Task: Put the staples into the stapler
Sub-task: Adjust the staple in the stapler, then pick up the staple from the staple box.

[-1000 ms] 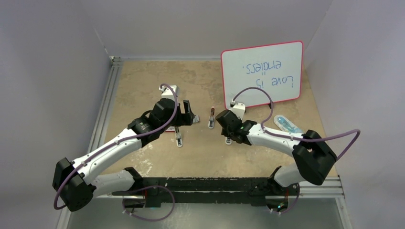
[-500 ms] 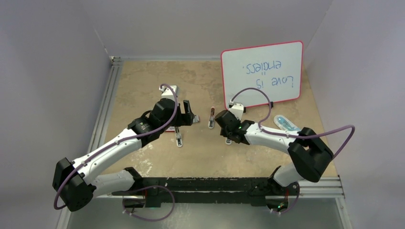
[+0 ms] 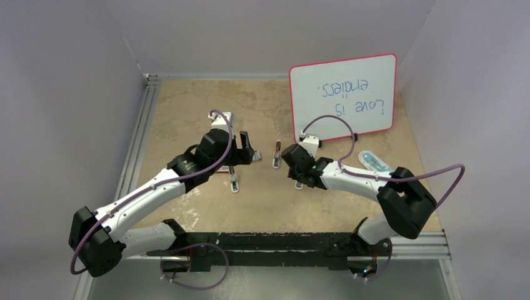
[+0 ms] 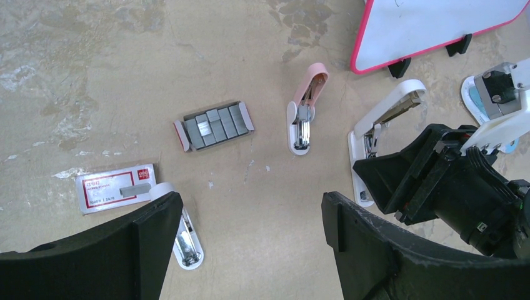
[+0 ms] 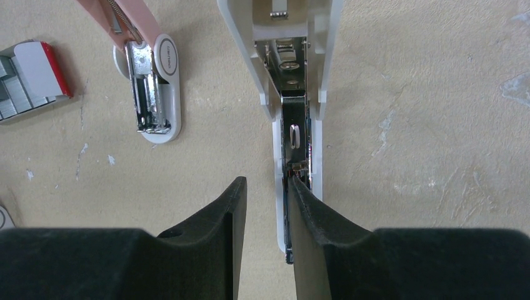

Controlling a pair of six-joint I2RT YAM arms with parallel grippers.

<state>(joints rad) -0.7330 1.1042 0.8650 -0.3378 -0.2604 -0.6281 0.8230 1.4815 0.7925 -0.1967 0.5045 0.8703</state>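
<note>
I saw left gripper (image 4: pixel 250 209) wide open, empty, staples (image 4: pixel 215 124) lying beyond it, right gripper (image 5: pixel 265 187) barely parted, nothing clamped, one finger over white stapler (image 5: pixel 299 112) rail

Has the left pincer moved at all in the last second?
No. In the top view the left pincer sits just as far left of the whiteboard as it did a second ago.

place: robot lab | cues: plain enclosure walls (image 3: pixel 62 94), aluminium rail (image 3: pixel 139 134), beige tabletop (image 3: pixel 262 200)
</note>
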